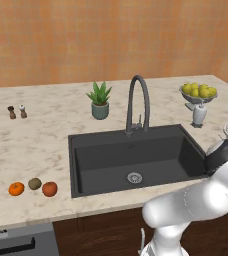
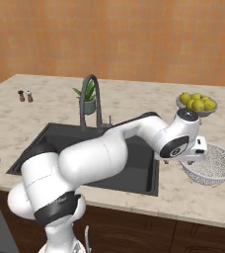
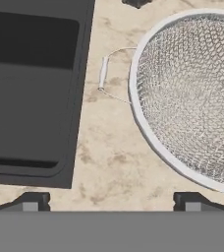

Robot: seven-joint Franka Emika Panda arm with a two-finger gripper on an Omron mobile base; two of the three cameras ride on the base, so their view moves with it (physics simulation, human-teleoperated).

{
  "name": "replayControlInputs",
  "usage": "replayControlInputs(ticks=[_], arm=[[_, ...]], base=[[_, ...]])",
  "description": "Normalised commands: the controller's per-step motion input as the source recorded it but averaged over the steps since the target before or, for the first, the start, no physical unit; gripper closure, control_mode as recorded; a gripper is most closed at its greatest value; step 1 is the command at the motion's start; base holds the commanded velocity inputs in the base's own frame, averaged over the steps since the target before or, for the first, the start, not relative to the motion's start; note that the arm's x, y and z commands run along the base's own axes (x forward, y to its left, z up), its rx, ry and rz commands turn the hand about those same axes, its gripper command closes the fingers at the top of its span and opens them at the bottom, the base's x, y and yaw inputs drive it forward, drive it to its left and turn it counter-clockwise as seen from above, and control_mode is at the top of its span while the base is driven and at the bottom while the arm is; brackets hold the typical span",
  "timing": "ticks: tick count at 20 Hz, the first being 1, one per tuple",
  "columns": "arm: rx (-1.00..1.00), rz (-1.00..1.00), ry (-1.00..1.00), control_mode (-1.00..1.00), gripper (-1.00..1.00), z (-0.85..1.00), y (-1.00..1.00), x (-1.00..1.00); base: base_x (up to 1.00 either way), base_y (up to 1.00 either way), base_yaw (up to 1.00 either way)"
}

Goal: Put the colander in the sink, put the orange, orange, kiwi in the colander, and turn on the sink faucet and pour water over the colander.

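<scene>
Spread wide and gripping nothing, my gripper [image 3: 109,202] hangs over the bare marble counter [image 3: 109,162] between the sink [image 3: 30,98] and the colander [image 3: 192,93]. Beside it the colander sits upright on the counter right of the basin, wire handle toward the sink. Farther left, an orange and an apple [image 1: 16,189] flank the kiwi [image 1: 34,183]; behind the basin rises the faucet [image 1: 137,102].

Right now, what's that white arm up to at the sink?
The arm's gripper is open and holds nothing; it hangs over the counter between the sink and the colander. The colander sits empty on the counter right of the sink. The orange, the apple and the kiwi lie on the counter left of the sink. No water runs from the faucet.
</scene>
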Motion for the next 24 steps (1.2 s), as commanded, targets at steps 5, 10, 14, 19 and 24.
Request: replayControlInputs(ticks=[5,10,14,19,24], arm=[[-0.11,0.0,0.0,-1.0,-1.0,-0.53,-0.23,0.06],[-0.06,0.0,0.0,-1.0,-1.0,-0.29,-0.25,0.36],[-0.02,0.0,0.0,-1.0,-1.0,-0.16,-0.15,0.41],[0.0,0.0,0.0,-1.0,-1.0,-0.15,-0.16,0.25],[0.0,0.0,0.0,-1.0,-1.0,-0.17,-0.13,0.3]], base=[[0.0,0.0,0.0],[0.0,0.0,0.0],[0.0,0.0,0.0],[0.0,0.0,0.0],[0.0,0.0,0.0]])
